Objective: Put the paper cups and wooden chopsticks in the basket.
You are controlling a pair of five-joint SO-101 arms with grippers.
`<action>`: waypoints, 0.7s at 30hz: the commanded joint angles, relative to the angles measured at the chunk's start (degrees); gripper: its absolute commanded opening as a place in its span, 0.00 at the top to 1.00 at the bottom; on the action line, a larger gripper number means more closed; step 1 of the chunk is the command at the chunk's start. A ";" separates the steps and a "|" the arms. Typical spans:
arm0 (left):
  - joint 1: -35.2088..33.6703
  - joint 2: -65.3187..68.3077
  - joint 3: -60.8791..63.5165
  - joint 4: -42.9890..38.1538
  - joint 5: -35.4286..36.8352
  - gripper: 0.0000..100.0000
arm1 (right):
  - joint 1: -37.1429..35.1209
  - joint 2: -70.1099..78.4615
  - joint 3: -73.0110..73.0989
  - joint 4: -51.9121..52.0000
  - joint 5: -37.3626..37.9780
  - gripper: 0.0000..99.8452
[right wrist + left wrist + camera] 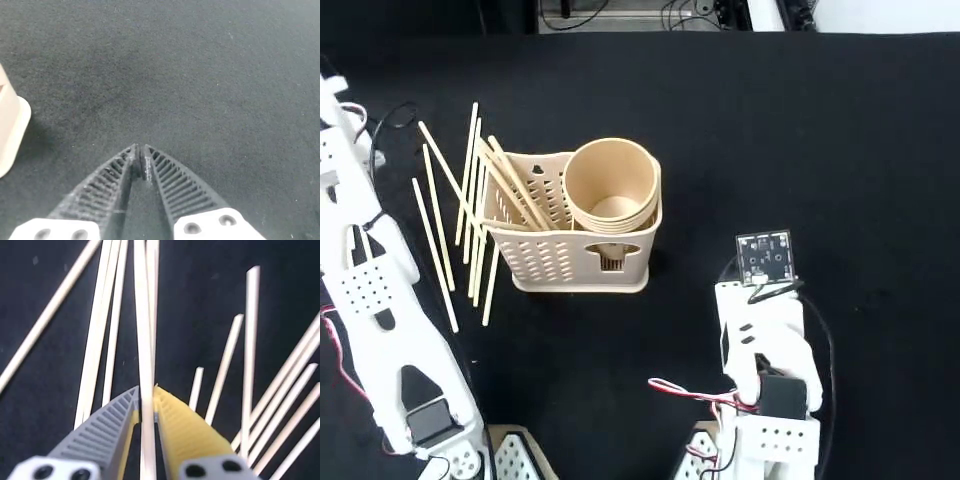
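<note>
A beige slotted basket stands left of the table's middle. Stacked paper cups sit upright in its right half, and several wooden chopsticks lean in its left half. More chopsticks lie loose on the black cloth to the basket's left. In the left wrist view my left gripper is shut on one chopstick, which runs between the grey and yellow fingers above other chopsticks. My right gripper is shut on nothing, low over bare cloth, right of the basket's corner.
The white left arm stretches along the table's left edge. The right arm sits at the front, right of the basket. Black cloth covers the table, with free room to the right and behind.
</note>
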 commanded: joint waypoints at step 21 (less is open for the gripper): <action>3.12 -61.98 67.74 -22.42 -0.26 0.97 | 0.79 -0.22 -0.04 -0.70 0.09 0.97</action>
